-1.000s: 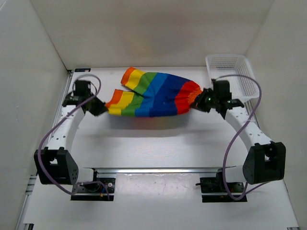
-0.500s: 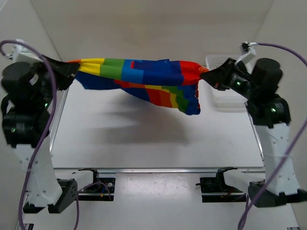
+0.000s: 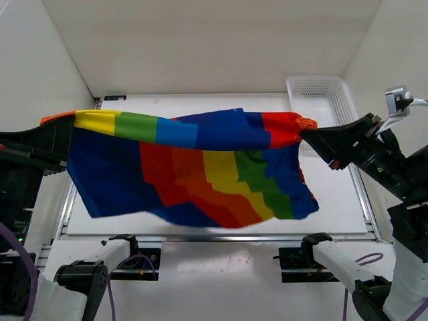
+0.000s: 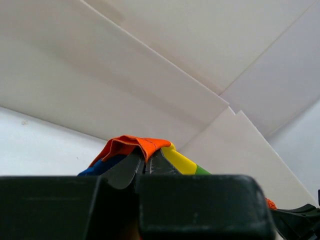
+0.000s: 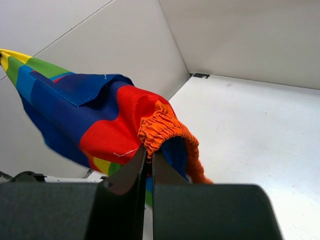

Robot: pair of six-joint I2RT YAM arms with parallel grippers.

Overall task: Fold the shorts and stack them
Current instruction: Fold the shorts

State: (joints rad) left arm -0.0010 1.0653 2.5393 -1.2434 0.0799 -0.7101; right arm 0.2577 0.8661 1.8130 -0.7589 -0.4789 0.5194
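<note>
**Both arms up and out, shorts (image 3: 200, 174) stretched wide**

Half a second ago the cloth hung as a sagging bunch. Since then both arms have risen and swung apart, and it now hangs as a broad sheet well above the tabletop (image 3: 331, 190).

At the far left of the overhead view, the left claw (image 3: 67, 134) is pinched tight on the orange corner. Its wrist camera shows the two fingertips pressed together with orange cloth folded over them.

On the other side, the right claw (image 3: 306, 136) is likewise clamped, gripping the orange gathered elastic edge (image 5: 162, 131) next to the red block.

Between the two grips the top edge runs nearly level, going yellow, green, light blue, dark blue and red from left to right. Below it the fabric drapes in stepped bands of red, orange, yellow and green, bordered by dark blue. The lower hem is blurred.

A white mesh basket (image 3: 321, 100) stands at the far right corner of the tabletop, behind the right claw.
</note>
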